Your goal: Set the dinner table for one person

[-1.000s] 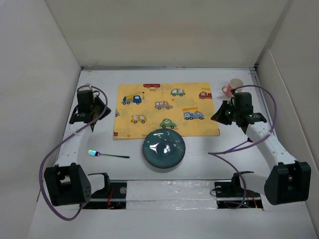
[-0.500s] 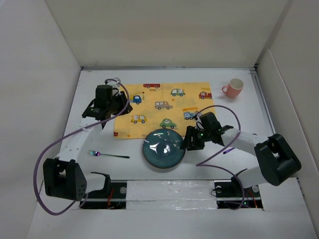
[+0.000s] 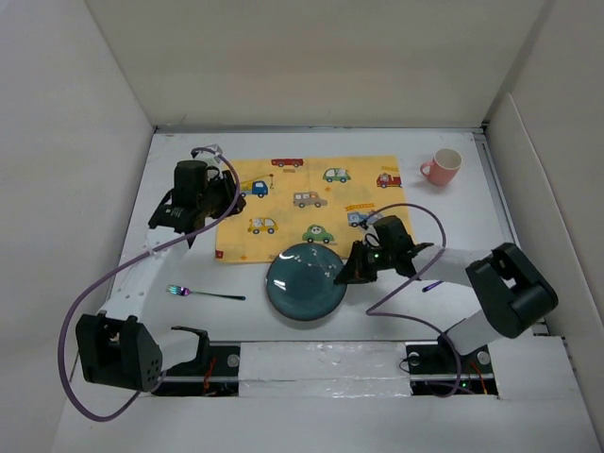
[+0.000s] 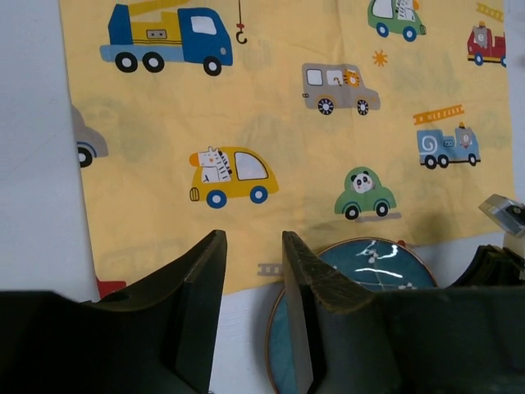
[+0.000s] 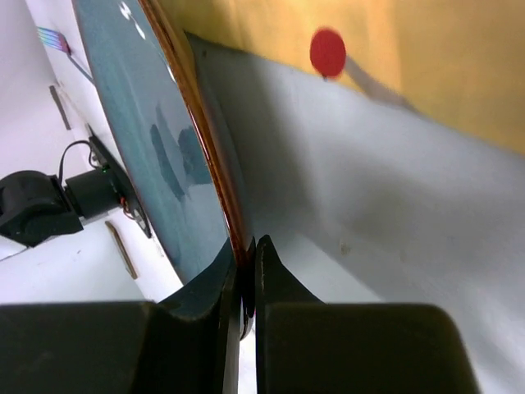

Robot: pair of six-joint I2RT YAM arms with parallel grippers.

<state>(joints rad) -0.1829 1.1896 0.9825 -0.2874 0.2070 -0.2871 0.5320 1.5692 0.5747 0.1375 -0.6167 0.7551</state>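
My right jaws pinch the plate (image 3: 304, 283) rim, left jaws barely parted and empty; I judge I'm placing it, next lifting it centred onto the mat (image 3: 311, 203).

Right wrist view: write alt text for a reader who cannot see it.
The right gripper pinches the brown rim of a teal plate, seen edge-on and filling the left of the frame. Behind lie the white dinner table and, at top right, a yellow placemat.
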